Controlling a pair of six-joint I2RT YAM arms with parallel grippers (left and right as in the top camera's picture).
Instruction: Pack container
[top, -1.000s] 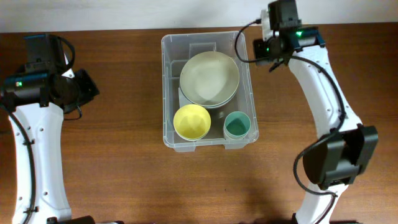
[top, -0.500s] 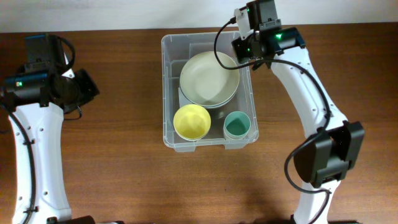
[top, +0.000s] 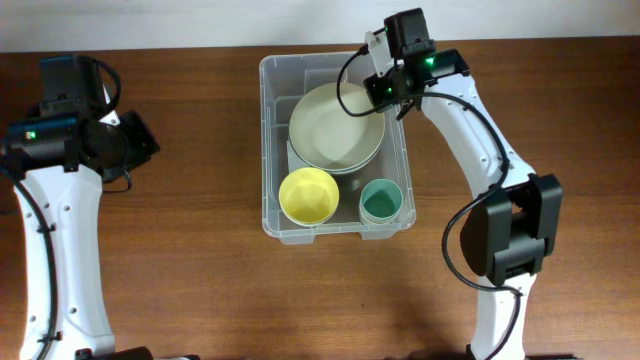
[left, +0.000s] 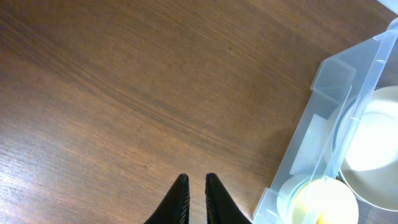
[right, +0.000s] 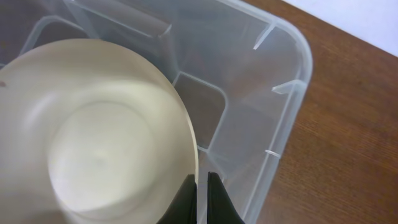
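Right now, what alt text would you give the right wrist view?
The right gripper, fingers nearly together, sits at the rim of a large cream bowl inside the clear container; contact cannot be judged. The container's bare corner lies right of the bowl, with the brown wooden table beyond.

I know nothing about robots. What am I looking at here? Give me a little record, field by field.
Setting: two robot arms at a brown wooden table
Main item: clear plastic container, mid-table, no lid on it
Inside: cream bowl in the half farther from the arms' bases; yellow bowl and teal cup side by side in the nearer half
Left gripper: shut, over bare table, off to the container's left
Right gripper: fingers nearly together at the cream bowl's rim; whether it pinches the rim is unclear
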